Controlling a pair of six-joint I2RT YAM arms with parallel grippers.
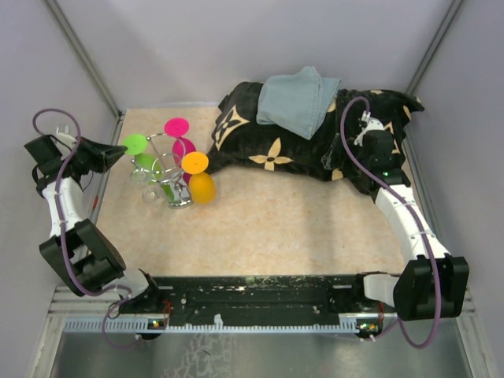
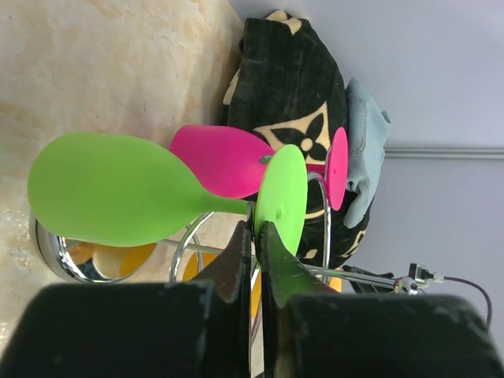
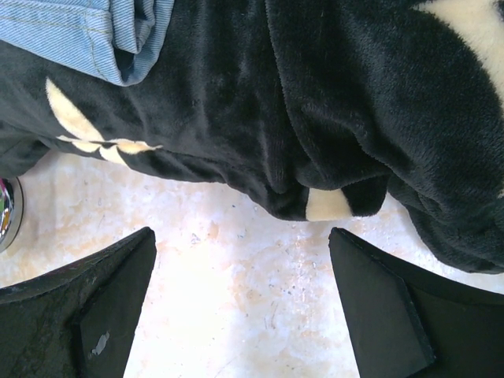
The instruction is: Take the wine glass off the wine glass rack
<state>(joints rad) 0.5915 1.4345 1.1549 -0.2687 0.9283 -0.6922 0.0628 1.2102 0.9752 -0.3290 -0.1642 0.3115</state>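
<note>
We find both arms built alike. The left arm, at the left of the overhead frame, and the right arm, at the right, each have white links between blocky black joints. A purple cable trails along each. A small green light glows on the right one. Both are bolted to a black rail along the bottom edge. Their fingers are matte black wedges, slightly scuffed.
</note>
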